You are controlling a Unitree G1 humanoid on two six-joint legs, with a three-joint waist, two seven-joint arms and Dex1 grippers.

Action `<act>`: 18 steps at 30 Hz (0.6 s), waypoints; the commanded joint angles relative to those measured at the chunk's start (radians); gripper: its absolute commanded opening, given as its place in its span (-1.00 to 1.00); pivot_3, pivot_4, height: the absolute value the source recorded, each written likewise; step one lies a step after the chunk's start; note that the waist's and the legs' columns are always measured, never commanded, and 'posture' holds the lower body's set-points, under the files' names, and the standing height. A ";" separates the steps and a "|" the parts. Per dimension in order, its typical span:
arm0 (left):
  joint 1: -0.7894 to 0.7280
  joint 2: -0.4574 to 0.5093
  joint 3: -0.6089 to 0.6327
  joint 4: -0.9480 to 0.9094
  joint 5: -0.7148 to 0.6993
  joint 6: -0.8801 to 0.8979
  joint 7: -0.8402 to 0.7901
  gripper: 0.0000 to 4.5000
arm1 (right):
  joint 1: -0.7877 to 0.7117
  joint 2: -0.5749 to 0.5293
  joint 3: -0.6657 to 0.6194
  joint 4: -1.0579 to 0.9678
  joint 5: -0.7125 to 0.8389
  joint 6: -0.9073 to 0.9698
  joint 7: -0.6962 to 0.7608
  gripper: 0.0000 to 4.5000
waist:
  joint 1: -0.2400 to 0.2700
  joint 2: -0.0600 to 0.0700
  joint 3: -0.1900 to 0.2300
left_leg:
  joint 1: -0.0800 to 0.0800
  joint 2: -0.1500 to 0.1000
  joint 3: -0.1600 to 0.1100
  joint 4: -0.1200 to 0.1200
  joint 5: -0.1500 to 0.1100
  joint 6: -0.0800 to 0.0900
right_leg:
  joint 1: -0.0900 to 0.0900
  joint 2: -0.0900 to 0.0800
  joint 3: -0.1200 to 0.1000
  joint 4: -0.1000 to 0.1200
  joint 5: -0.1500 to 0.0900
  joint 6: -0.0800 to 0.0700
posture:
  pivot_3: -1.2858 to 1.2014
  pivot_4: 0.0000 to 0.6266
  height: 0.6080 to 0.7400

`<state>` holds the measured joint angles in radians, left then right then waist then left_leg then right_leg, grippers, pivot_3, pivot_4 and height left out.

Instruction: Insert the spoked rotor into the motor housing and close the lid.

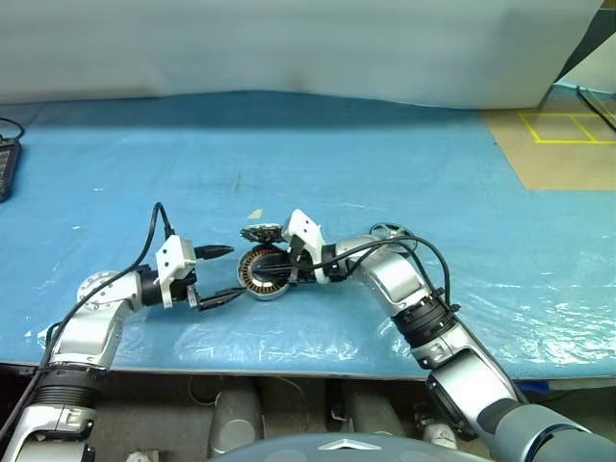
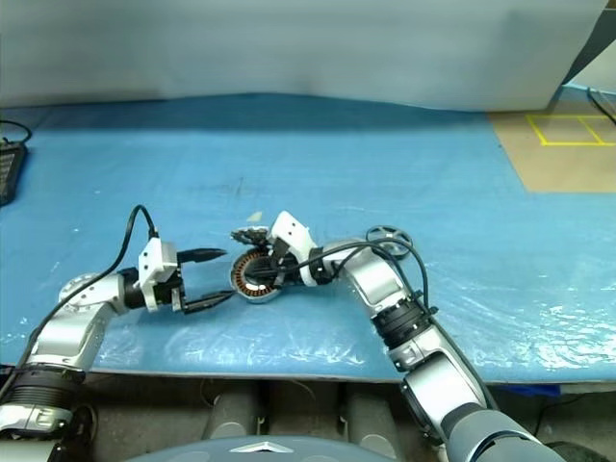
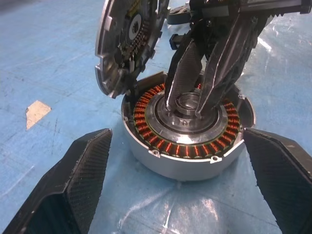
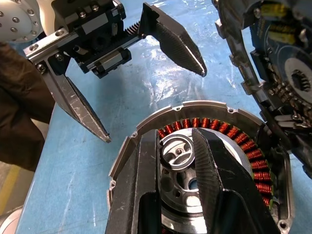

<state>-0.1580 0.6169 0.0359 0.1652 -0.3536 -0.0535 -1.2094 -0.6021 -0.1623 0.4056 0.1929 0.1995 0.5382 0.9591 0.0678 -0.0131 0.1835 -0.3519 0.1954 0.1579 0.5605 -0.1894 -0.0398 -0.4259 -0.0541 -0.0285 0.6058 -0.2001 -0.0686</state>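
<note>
One motor housing [image 3: 187, 141], one lid [image 3: 127, 44] tilted against it, two grippers

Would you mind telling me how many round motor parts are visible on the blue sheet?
3: the motor housing at centre, the lid propped against its far edge, and the spoked rotor behind the right arm, partly hidden.

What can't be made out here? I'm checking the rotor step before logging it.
- Left wrist view: right gripper hides part of the hub in the round silver-grey metal motor housing.
- Head views: black spoked rotor ring partly hidden behind the right arm.
- Right wrist view: shiny toothed silver lid cut off by the edge.
</note>
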 commanded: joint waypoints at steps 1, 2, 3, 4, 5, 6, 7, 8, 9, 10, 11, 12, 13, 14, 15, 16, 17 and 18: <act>-0.006 0.014 0.025 0.014 -0.005 -0.032 -0.007 1.00 | 0.004 0.005 -0.003 -0.007 0.011 0.005 0.009 -0.43 | 0.000 0.000 0.000 | 0.000 0.000 0.000 0.000 0.000 0.000 | 0.000 0.000 0.000 0.000 0.000 0.000 | 0.03 -0.52 1.00; -0.008 0.014 0.024 0.021 -0.003 -0.036 -0.007 1.00 | 0.004 0.004 -0.003 -0.008 0.011 0.006 0.010 -0.32 | 0.000 0.000 0.000 | 0.000 0.000 0.000 0.000 0.000 0.000 | 0.000 0.000 0.000 0.000 0.000 0.000 | 0.03 -0.52 1.00; -0.010 0.014 0.023 0.026 -0.003 -0.040 -0.008 1.00 | 0.004 0.003 -0.003 -0.009 0.011 0.006 0.011 -0.18 | 0.000 0.000 0.000 | 0.000 0.000 0.000 0.000 0.000 0.000 | 0.000 0.000 0.000 0.000 0.000 0.000 | 0.03 -0.52 1.00; -0.012 0.014 0.022 0.033 -0.002 -0.044 -0.009 1.00 | 0.003 0.001 -0.002 -0.009 0.009 0.002 0.013 -0.03 | 0.000 0.000 0.000 | 0.000 0.000 0.000 0.000 0.000 0.000 | 0.000 0.000 0.000 0.000 0.000 0.000 | 0.03 -0.52 1.00; -0.015 0.013 0.022 0.040 0.000 -0.048 -0.010 1.00 | 0.003 0.000 -0.001 -0.009 0.006 -0.005 0.013 0.14 | 0.000 0.000 0.000 | 0.000 0.000 0.000 0.000 0.000 0.000 | 0.000 0.000 0.000 0.000 0.000 0.000 | 0.03 -0.52 1.00; -0.018 0.012 0.020 0.048 0.001 -0.054 -0.011 1.00 | 0.002 0.001 -0.003 -0.008 0.004 -0.011 0.010 0.26 | 0.000 0.000 0.000 | 0.000 0.000 0.000 0.000 0.000 0.000 | 0.000 0.000 0.000 0.000 0.000 0.000 | 0.03 -0.52 1.00; -0.020 0.012 0.019 0.054 0.003 -0.058 -0.012 1.00 | 0.002 0.001 -0.005 -0.007 0.002 -0.015 0.008 0.38 | 0.000 0.000 0.000 | 0.000 0.000 0.000 0.000 0.000 0.000 | 0.000 0.000 0.000 0.000 0.000 0.000 | 0.03 -0.52 1.00; -0.023 0.011 0.018 0.063 0.004 -0.064 -0.014 1.00 | 0.003 0.000 -0.006 -0.009 -0.002 -0.021 0.002 0.54 | 0.000 0.000 0.000 | 0.000 0.000 0.000 0.000 0.000 0.000 | 0.000 0.000 0.000 0.000 0.000 0.000 | 0.03 -0.52 1.00; -0.026 0.010 0.017 0.070 0.006 -0.070 -0.015 1.00 | 0.003 -0.001 -0.007 -0.011 -0.002 -0.021 0.002 0.54 | 0.000 0.000 0.000 | 0.000 0.000 0.000 0.000 0.000 0.000 | 0.000 0.000 0.000 0.000 0.000 0.000 | 0.03 -0.52 1.00; -0.028 0.009 0.016 0.076 0.006 -0.074 -0.016 1.00 | 0.004 -0.002 -0.009 -0.013 0.001 -0.020 0.003 0.54 | 0.000 0.000 0.000 | 0.000 0.000 0.000 0.000 0.000 0.000 | 0.000 0.000 0.000 0.000 0.000 0.000 | 0.03 -0.52 1.00; -0.029 0.009 0.015 0.080 0.007 -0.077 -0.016 1.00 | 0.005 -0.002 -0.010 -0.014 0.003 -0.019 0.004 0.54 | 0.000 0.000 0.000 | 0.000 0.000 0.000 0.000 0.000 0.000 | 0.000 0.000 0.000 0.000 0.000 0.000 | 0.03 -0.52 1.00; -0.030 0.009 0.015 0.085 0.007 -0.081 -0.017 1.00 | 0.006 -0.002 -0.011 -0.015 0.006 -0.017 0.005 0.54 | 0.000 0.000 0.000 | 0.000 0.000 0.000 0.000 0.000 0.000 | 0.000 0.000 0.000 0.000 0.000 0.000 | 0.03 -0.52 1.00; -0.032 0.009 0.014 0.092 0.009 -0.087 -0.019 1.00 | 0.006 -0.001 -0.012 -0.014 0.009 -0.018 0.006 0.54 | 0.000 0.000 0.000 | 0.000 0.000 0.000 0.000 0.000 0.000 | 0.000 0.000 0.000 0.000 0.000 0.000 | 0.03 -0.52 1.00; -0.033 0.009 0.013 0.097 0.009 -0.090 -0.020 1.00 | 0.006 0.000 -0.013 -0.013 0.011 -0.017 0.005 0.54 | 0.000 0.000 0.000 | 0.000 0.000 0.000 0.000 0.000 0.000 | 0.000 0.000 0.000 0.000 0.000 0.000 | 0.03 -0.52 1.00; -0.034 0.009 0.012 0.101 0.011 -0.093 -0.020 1.00 | 0.006 0.001 -0.014 -0.013 0.012 -0.017 0.005 0.54 | 0.000 0.000 0.000 | 0.000 0.000 0.000 0.000 0.000 0.000 | 0.000 0.000 0.000 0.000 0.000 0.000 | 0.03 -0.52 1.00; -0.035 0.009 0.012 0.103 0.011 -0.094 -0.020 1.00 | 0.006 0.001 -0.015 -0.012 0.013 -0.017 0.005 0.54 | 0.000 0.000 0.000 | 0.000 0.000 0.000 0.000 0.000 0.000 | 0.000 0.000 0.000 0.000 0.000 0.000 | 0.03 -0.52 1.00; -0.036 0.010 0.012 0.103 0.012 -0.094 -0.019 1.00 | 0.006 0.003 -0.017 -0.012 0.016 -0.016 0.007 0.46 | 0.000 0.000 0.000 | 0.000 0.000 0.000 0.000 0.000 0.000 | 0.000 0.000 0.000 0.000 0.000 0.000 | 0.03 -0.52 1.00; -0.037 0.010 0.012 0.103 0.012 -0.093 -0.019 1.00 | 0.005 0.005 -0.018 -0.011 0.018 -0.016 0.007 0.37 | 0.000 0.000 0.000 | 0.000 0.000 0.000 0.000 0.000 0.000 | 0.000 0.000 0.000 0.000 0.000 0.000 | 0.03 -0.52 1.00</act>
<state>-0.1854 0.6177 0.0359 0.2751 -0.3390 -0.1281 -1.2236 -0.6016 -0.1668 0.4044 0.1936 0.1982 0.5326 0.9587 0.0681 -0.0131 0.1835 -0.3516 0.1955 0.1580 0.5605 -0.1893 -0.0399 -0.4258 -0.0541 -0.0284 0.6060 -0.2000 -0.0687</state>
